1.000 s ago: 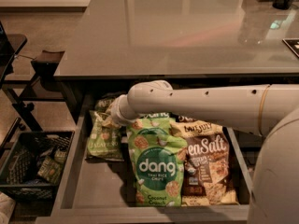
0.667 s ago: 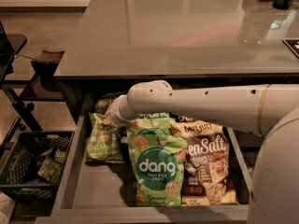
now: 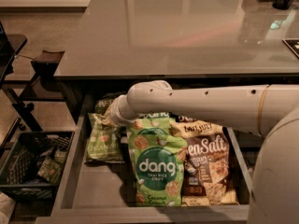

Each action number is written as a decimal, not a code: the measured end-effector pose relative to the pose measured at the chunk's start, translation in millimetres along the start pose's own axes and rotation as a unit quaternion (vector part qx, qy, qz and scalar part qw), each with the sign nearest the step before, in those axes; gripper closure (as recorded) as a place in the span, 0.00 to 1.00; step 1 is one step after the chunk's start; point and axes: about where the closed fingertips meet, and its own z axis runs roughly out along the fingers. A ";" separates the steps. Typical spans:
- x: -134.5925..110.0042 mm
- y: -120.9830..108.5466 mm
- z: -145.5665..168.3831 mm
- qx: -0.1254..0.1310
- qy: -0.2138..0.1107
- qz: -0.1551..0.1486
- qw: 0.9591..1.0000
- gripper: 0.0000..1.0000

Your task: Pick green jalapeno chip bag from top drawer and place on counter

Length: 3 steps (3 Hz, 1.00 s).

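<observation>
Top drawer (image 3: 88, 190): pulled out under the counter edge, with bare grey floor showing at front left.
Dang bag (image 3: 156, 169): one in full view, bright green, standing and leaning back at the drawer's middle front. A second green bag edge shows just behind it under the arm, and it is another dang bag.
Sea Salt bag (image 3: 208, 164): one in full view, cream and brown, touching the dang bag's right side. Another cream bag top peeks out behind it.
Green jalapeno chip bags (image 3: 103, 141): two, one behind the other, dull olive, standing in the drawer's left half against the left wall. The front one sits just left of the dang bag, and its top end is under the gripper.
Black crate (image 3: 18, 171): one, on the floor left of the drawer, holding some small packets.
Gripper (image 3: 111, 117): low inside the drawer at the top edge of the front green jalapeno chip bag, mostly hidden by the wrist. Whether it is open, closed or gripping the bag cannot be told.
Arm (image 3: 205, 104): white, reaching in from the right across the back of the drawer, above the dang and Sea Salt bags.
Change from a second ago: very little, with the arm, gripper and all bags lying about where they were.
Counter (image 3: 177, 27): one glossy grey slab beyond the drawer, with reflections.
</observation>
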 end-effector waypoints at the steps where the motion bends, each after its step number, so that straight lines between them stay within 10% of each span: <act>1: -5.0 -5.6 -21.4 -0.008 -0.023 0.003 1.000 1.00; 3: -42.5 -39.0 -167.3 0.007 -0.118 -0.001 0.993 1.00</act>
